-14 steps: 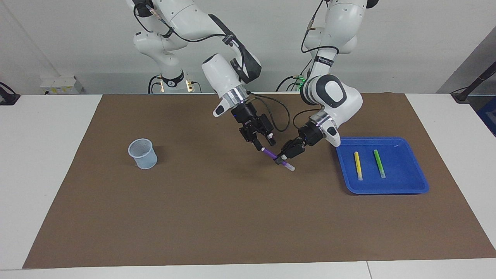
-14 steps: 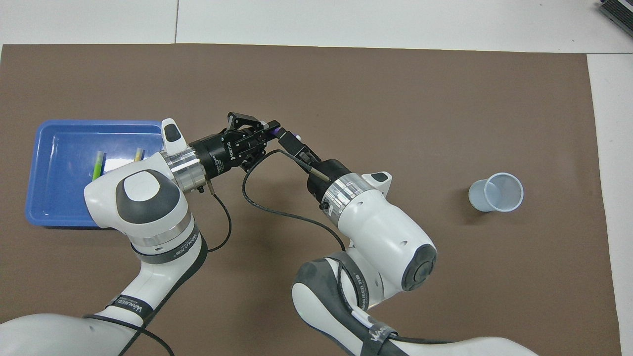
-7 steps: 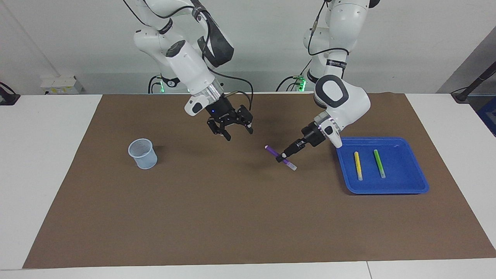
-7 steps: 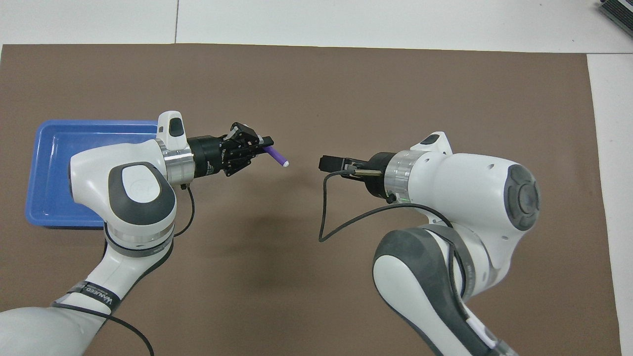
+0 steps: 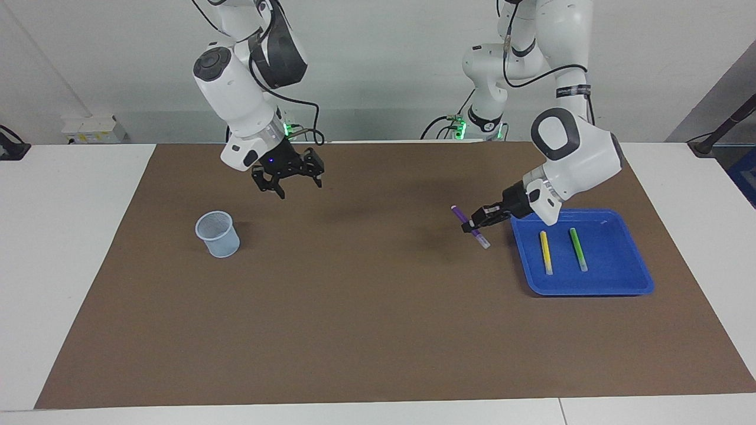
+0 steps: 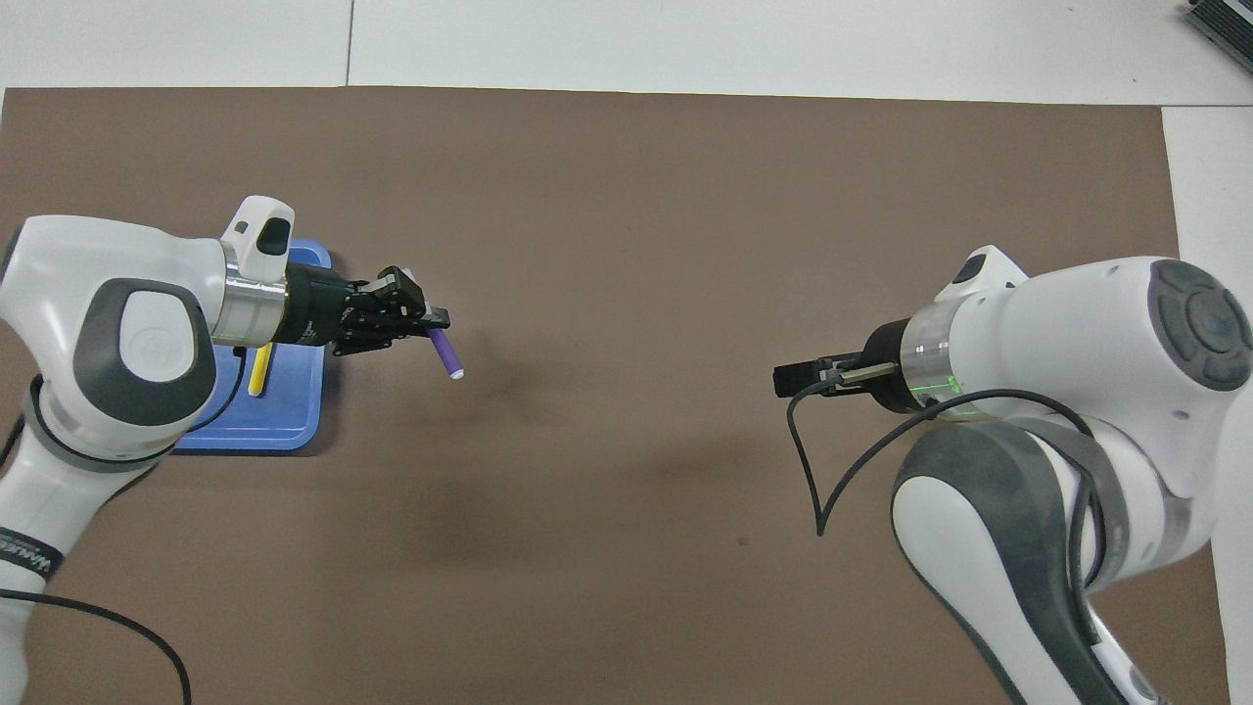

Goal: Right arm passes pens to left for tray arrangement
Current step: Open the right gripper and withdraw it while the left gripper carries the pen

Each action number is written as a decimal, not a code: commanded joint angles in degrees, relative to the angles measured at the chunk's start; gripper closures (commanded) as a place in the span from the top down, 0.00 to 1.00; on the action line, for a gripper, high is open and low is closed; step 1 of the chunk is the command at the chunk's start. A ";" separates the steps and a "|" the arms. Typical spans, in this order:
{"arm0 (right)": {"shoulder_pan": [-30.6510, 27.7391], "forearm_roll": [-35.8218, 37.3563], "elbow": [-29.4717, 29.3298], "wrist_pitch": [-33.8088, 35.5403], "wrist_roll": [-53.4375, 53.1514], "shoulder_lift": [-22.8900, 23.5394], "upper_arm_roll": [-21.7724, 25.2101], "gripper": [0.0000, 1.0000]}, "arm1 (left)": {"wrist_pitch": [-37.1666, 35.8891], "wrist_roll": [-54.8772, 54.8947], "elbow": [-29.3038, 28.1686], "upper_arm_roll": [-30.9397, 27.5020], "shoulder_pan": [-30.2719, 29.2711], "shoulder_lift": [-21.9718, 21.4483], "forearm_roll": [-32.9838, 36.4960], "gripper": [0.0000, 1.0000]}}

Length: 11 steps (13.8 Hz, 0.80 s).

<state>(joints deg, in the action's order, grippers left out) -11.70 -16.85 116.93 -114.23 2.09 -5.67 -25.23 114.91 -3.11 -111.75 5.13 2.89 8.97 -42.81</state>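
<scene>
The left gripper [image 5: 476, 222] clamps the purple pen [image 5: 471, 226] over the brown mat [image 5: 366, 330] beside the blue tray [image 5: 590, 288], whitish end tilted downward. Yellow pen [image 5: 546, 251] and green pen [image 5: 577, 248] lie parallel inside. The right gripper [image 5: 292, 180] hangs wide apart above the mat near the light-blue cup [image 5: 218, 234].

Left pincer [image 5: 474, 224] clamped, right pincer [image 5: 293, 182] spread, both raised

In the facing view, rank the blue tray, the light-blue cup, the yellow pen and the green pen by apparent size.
1. blue tray, clearly the largest.
2. light-blue cup.
3. yellow pen and green pen: they lie side by side in the tray and look alike in length, so no ranking between them.
</scene>
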 commanded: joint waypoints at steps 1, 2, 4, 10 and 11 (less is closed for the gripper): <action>-3.67 5.40 0.67 5.15 6.15 -2.50 -0.26 1.00 | -9.42 -1.46 6.35 0.32 -3.40 0.70 11.05 0.00; -4.37 8.03 0.67 6.38 7.74 -2.59 -0.26 1.00 | -11.45 -1.20 7.94 0.32 -3.76 0.96 15.44 0.00; -5.17 12.52 0.67 8.14 10.90 -2.86 0.44 1.00 | -13.31 -0.85 9.88 0.32 -4.20 2.01 23.18 0.00; -8.33 14.04 0.75 7.80 19.71 -2.77 2.73 1.00 | -16.56 7.48 12.44 0.32 -8.85 2.81 36.11 0.00; -8.77 13.95 0.75 8.23 19.79 -2.77 2.73 1.00 | -16.48 9.42 12.35 0.32 -10.52 2.89 37.53 0.00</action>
<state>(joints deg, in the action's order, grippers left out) -19.33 -3.40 116.98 -106.64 20.95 -7.40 -21.85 100.39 2.54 -101.30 4.99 -4.63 10.91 -8.05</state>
